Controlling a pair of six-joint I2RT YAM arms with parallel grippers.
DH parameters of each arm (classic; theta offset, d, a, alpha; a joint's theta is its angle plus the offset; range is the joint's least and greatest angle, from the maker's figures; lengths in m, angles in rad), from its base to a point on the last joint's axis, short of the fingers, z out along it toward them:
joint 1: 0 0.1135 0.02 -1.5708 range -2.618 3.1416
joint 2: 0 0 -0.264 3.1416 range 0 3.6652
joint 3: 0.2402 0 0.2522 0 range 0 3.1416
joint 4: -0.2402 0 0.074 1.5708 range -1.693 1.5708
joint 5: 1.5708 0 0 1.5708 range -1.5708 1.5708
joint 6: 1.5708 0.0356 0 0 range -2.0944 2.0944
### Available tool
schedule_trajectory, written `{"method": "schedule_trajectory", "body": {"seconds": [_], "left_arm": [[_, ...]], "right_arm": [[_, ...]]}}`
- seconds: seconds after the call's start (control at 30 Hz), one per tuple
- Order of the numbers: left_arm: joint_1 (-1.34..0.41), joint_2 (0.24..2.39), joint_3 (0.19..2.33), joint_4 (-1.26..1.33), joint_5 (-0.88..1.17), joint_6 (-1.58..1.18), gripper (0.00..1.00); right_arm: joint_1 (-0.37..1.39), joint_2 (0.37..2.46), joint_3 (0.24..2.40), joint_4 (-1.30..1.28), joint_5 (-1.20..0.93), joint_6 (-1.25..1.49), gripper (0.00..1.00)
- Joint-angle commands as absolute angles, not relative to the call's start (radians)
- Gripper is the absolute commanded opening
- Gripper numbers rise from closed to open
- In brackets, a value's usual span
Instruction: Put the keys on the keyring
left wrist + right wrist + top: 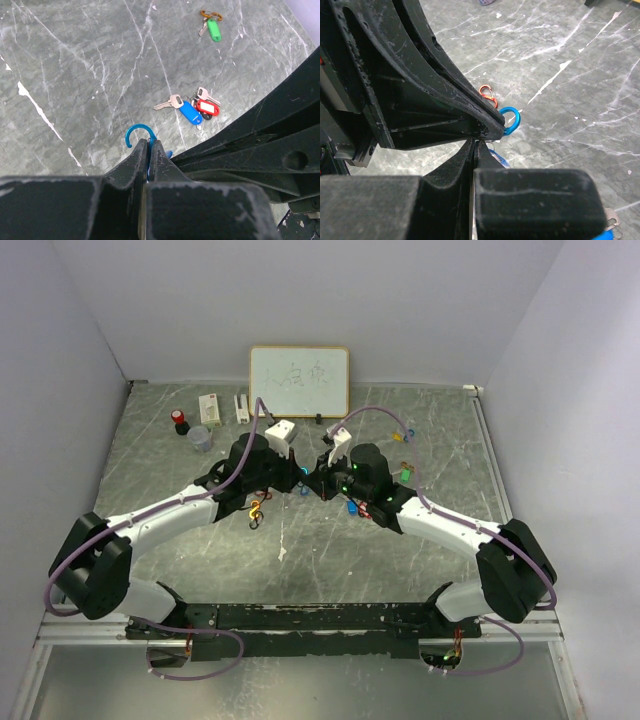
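Left gripper (pixel 150 148) clamped blue hook-shaped clip (pixel 139 126); right gripper (pixel 474 145) closed, contents unclear. Blue- and red-tagged keys (pixel 190 112) lay beyond clip, nearer right arm.

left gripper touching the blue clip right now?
Touching. The left wrist view shows the left gripper shut on the blue clip, pinching its lower part while the hook pokes out above.

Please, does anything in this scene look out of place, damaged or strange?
Nothing looks broken or spilled. The grey marbled table carries white scuffs, and the keys lie scattered: the green-tagged key sits far from the blue-tagged key and the red-tagged key, which lie together.
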State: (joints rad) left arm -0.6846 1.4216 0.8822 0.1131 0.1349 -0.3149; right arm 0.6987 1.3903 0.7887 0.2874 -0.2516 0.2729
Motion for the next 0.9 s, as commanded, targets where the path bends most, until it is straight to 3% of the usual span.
{"method": "schedule_trajectory", "body": {"seconds": [0.0,0.87], "left_arm": [[-0.688,1.385,0.887,0.147,0.122,-0.321,0.07],[-0.688,1.445,0.912,0.171,0.084,-0.342,0.07]], "right_arm": [[0.695,1.376,0.772,0.313,-0.256,0.271,0.00],[0.695,1.353,0.759,0.305,-0.285,0.271,0.00]]}}
